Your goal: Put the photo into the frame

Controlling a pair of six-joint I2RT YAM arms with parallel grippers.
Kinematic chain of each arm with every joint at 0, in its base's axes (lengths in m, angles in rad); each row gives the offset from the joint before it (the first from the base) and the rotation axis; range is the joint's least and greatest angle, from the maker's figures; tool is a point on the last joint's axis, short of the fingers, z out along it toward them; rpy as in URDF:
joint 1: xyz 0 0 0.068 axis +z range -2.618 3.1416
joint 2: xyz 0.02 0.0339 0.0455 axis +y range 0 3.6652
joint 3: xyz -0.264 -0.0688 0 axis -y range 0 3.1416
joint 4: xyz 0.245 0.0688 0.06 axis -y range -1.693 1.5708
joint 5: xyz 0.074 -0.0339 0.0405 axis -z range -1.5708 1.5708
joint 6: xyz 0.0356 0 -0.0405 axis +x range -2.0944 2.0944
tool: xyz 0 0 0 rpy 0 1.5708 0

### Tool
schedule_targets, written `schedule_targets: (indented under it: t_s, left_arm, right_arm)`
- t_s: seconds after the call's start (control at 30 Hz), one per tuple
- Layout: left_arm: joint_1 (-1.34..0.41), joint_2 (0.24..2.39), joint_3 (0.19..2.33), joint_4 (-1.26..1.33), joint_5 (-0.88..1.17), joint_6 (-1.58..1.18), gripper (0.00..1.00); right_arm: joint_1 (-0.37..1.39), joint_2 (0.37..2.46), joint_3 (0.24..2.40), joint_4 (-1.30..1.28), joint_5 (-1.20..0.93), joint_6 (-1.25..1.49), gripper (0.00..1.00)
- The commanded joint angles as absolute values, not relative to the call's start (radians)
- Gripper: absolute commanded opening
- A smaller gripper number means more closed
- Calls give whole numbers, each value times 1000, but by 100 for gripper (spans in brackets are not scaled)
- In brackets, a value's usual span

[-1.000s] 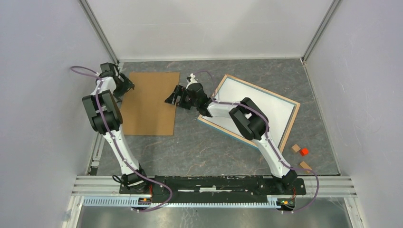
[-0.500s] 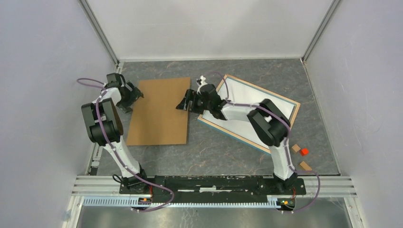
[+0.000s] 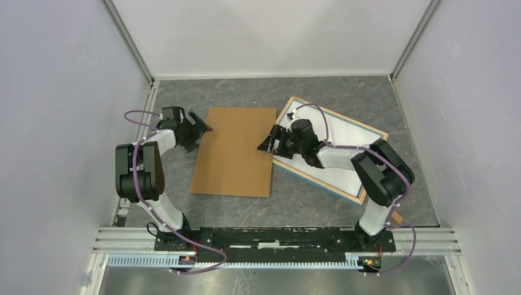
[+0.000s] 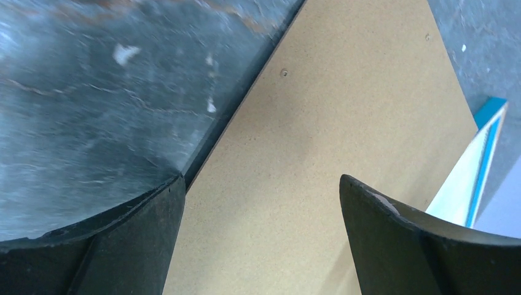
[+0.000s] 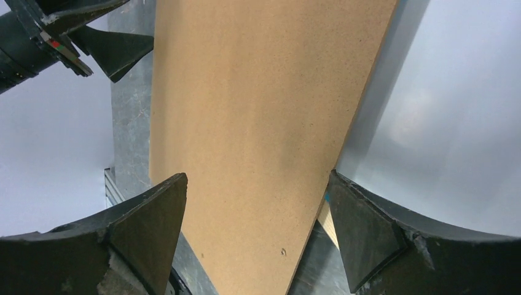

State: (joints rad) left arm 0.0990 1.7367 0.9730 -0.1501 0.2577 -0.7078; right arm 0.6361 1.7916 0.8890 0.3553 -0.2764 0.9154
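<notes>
grey marbled tabletop (image 3: pixel 295 196), pale walls on three sides. nearest: black base rail (image 3: pixel 264 236), both my arms rising from it and bending inward.

mid-table: plain brown backing board (image 3: pixel 233 150), a little askew, between my two grippers.
- left gripper (image 3: pixel 201 133) at the board's left long edge, near its far corner. jaws spread wide, nothing clamped. in the left wrist view the board's edge runs into the gap between my fingers (image 4: pixel 141 233).
- right gripper (image 3: pixel 268 139) at the board's right long edge, directly across from the left. jaws also released and wide. in the right wrist view the board fills the space between the fingers (image 5: pixel 153 209), and my left gripper shows beyond its far end.
- cannot tell whether the board rests on the frame's corner or is raised slightly.

right of the board, farther back: the frame (image 3: pixel 356 138), flat and rotated. it has a light wood rim, a blue outer edge and a white face inside. its near-left corner is hidden under the board's right edge. cannot tell whether that white face is pane or sheet.
</notes>
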Motion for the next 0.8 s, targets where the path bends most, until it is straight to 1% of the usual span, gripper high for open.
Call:
schedule_targets:
  t_s: [0.0,0.13,0.27,0.63,0.67,0.77]
  left_arm:
    - [23,1738,888,-192,472,-852,100]
    - [22,1736,853,-176,469,-835,100]
    - [20,1726,790,-125,479,-857,100]
    - [20,1713,781,-137,435,-856,100]
    - [21,1713,780,-137,434,-856,100]
    - [20,1714,773,-126,445,-863,100]
  right_arm:
    - [619,1716,869,437,-373,850,89]
    - [555,1669,815,371,-397,766,89]
    - [508,1671,816,296,-448,683,89]
    - [396,1650,743,331,-513,651,88]
    - [389,1657,741,334,-520,648,88]
    - [388,1690,750,375,-570,657,82]
